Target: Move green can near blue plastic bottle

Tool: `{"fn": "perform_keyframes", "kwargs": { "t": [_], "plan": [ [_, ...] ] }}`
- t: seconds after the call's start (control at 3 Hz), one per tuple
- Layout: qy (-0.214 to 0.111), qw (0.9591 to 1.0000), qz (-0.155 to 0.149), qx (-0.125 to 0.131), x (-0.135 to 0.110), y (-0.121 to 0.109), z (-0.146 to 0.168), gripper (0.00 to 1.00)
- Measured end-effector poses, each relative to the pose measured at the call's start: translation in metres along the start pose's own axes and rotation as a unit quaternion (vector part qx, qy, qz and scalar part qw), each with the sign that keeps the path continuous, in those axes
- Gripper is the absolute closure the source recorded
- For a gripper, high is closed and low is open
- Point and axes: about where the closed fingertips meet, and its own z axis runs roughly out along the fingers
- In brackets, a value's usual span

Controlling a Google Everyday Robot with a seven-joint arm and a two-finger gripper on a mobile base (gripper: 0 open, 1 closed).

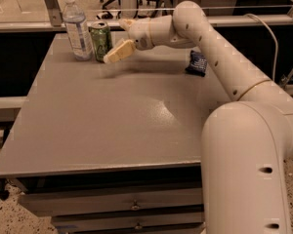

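The green can (101, 40) stands upright on the grey table (112, 116) at the far left, right next to the blue plastic bottle (77, 31), which is taller, clear, with a white cap. My gripper (121, 37) is just right of the can, open and empty. One pale fingertip (118, 51) is in front of the can's right side and the other (126, 23) is off to the right of it. The can stands free of the fingers.
A small dark blue snack packet (197, 63) lies at the table's right edge, under my arm (219, 57). A glass railing and office chairs are behind the table. Drawers sit below the table's front edge.
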Motion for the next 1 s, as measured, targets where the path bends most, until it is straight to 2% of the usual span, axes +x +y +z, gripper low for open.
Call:
{"fn": "perform_keyframes", "kwargs": {
  "t": [0.33,0.67,1.0],
  "plan": [
    [-0.015,0.9997,-0.010,0.019,-0.001,0.006,-0.042,0.00],
    [-0.034,0.9973,-0.033,0.055,-0.005,0.012,-0.112,0.00],
    [-0.031,0.9968,-0.033,0.067,0.001,0.009,-0.128,0.00]
  ]
}}
